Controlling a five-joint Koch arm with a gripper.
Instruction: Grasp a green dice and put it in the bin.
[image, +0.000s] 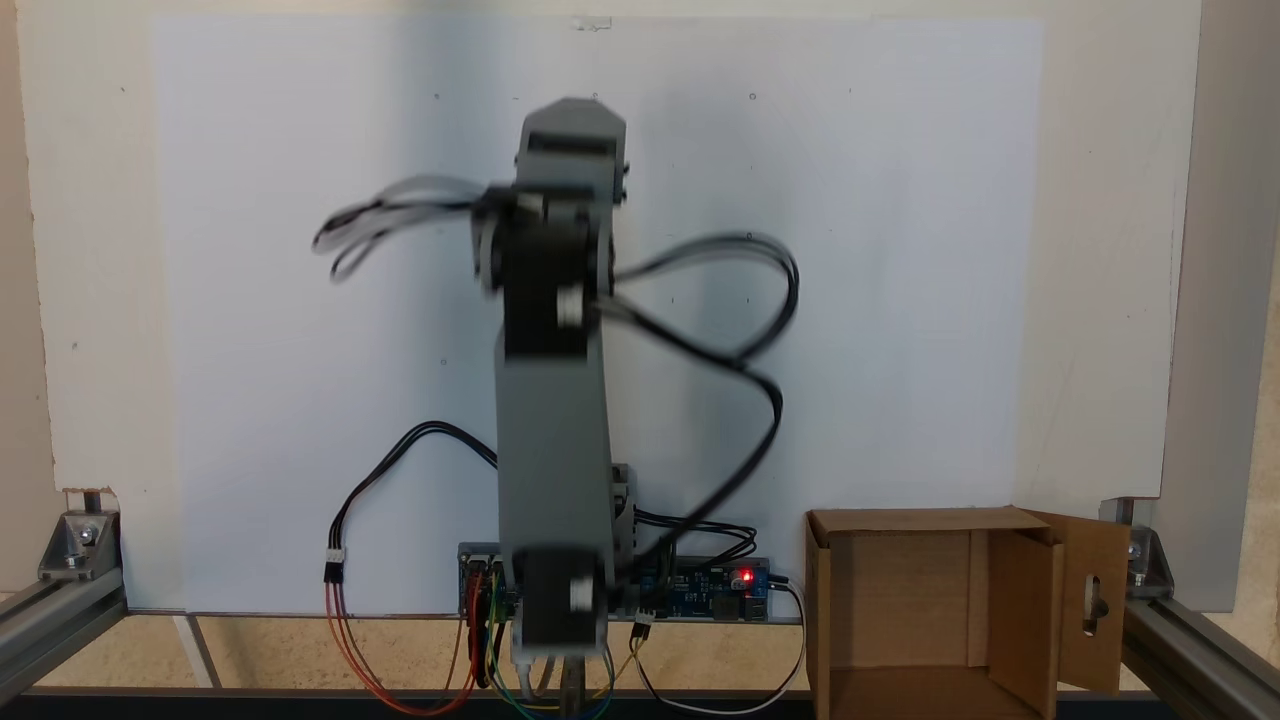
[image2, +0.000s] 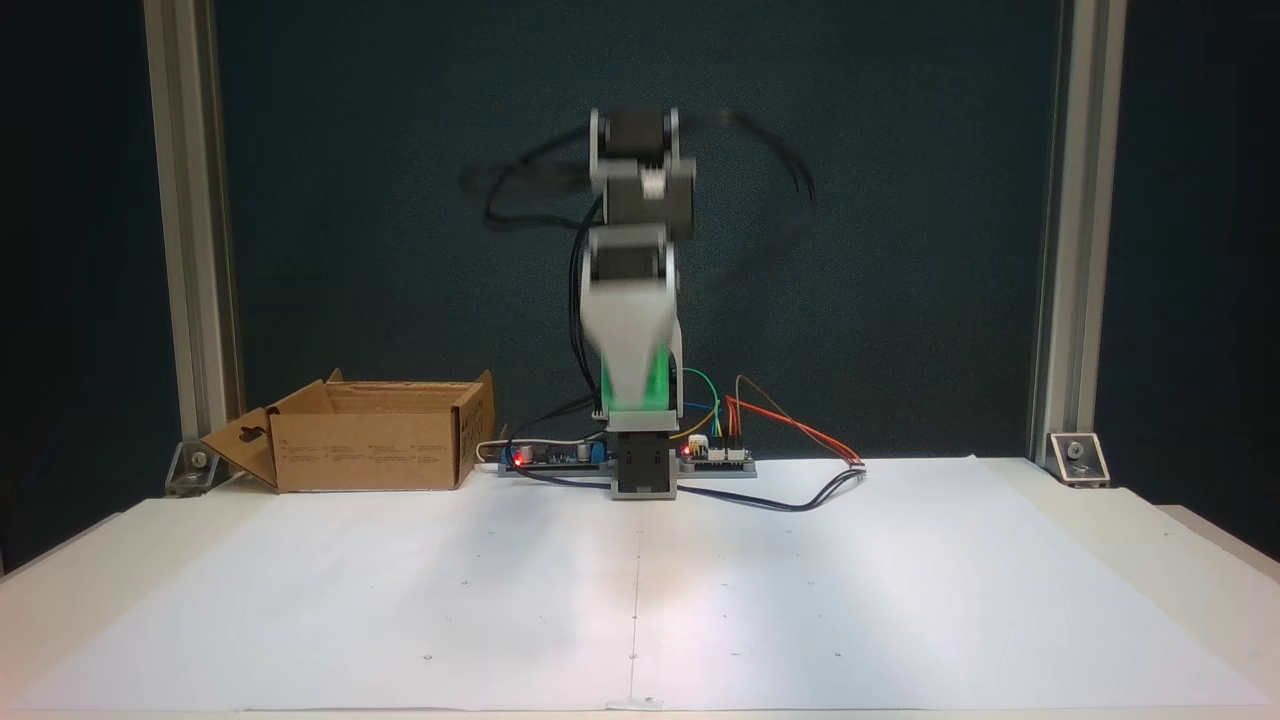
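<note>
In a fixed view my gripper (image2: 640, 398) hangs raised above the arm's base, blurred by motion, its grey jaw facing the camera. Bright green, the green dice (image2: 655, 380), shows along the jaw's lower edge and right side, held between the jaws. From the other side the gripper (image: 571, 120) is a blurred grey shape at the far end of the arm, and the dice is hidden behind it. The bin (image: 900, 590), a brown cardboard box with open flaps, stands at the lower right there. In the front-facing fixed view the bin (image2: 370, 452) stands left of the arm's base.
White paper (image2: 800, 580) covers the table in front of the arm. A circuit board (image2: 715, 455) with loose coloured wires (image2: 800, 430) lies beside the base. Aluminium frame posts (image2: 185, 230) stand at both sides. Cable loops (image: 760, 300) swing off the arm.
</note>
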